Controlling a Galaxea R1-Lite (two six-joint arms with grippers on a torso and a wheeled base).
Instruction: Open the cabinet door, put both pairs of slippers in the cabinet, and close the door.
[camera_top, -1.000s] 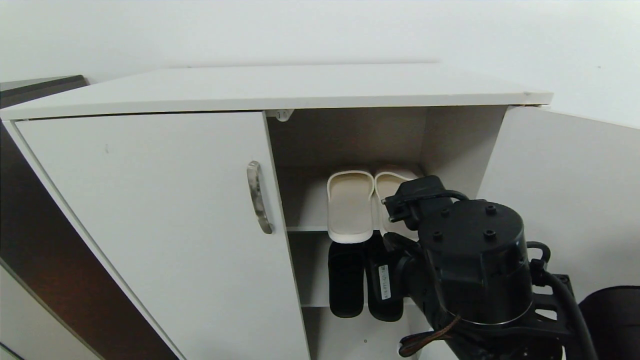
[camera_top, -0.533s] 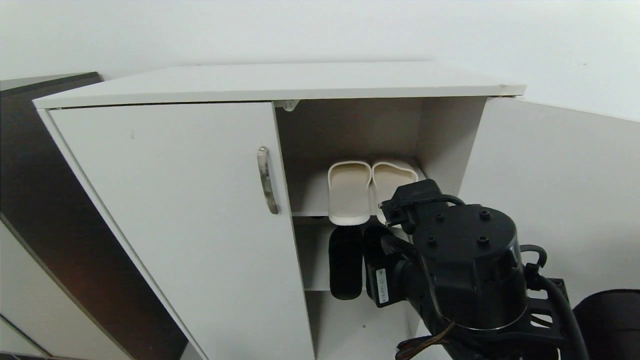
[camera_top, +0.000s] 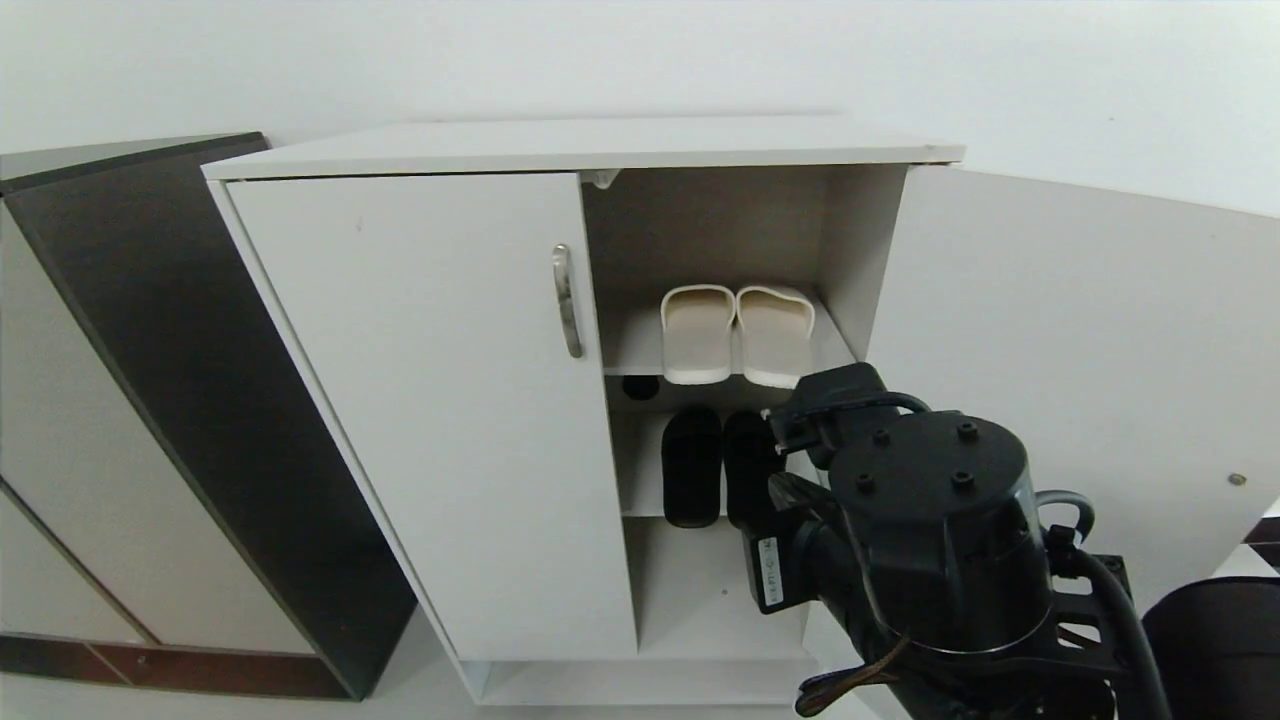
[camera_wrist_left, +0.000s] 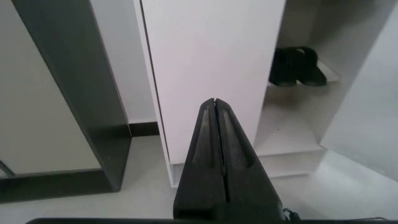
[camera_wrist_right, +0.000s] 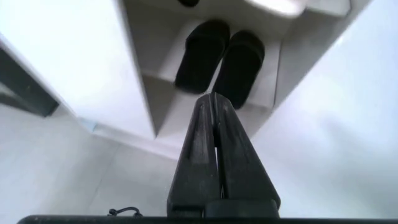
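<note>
Two pairs sit in the open white wooden cabinet (camera_top: 420, 400): cream rubber slippers (camera_top: 738, 333) above black rubber slippers (camera_top: 715, 465). Left gripper (camera_wrist_left: 214, 104) and right gripper (camera_wrist_right: 215, 99) have fingers pressed together.

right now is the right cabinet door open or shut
Open. The right door stands swung wide, baring the white slippers on the upper shelf and the black slippers below; the left door is shut.

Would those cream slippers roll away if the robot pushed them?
Probably not: the cream moulded slippers lie flat on the white cabinet's upper shelf, so they'd likely slide. Their thick one-piece look suggests light, slightly bendy foam.
</note>
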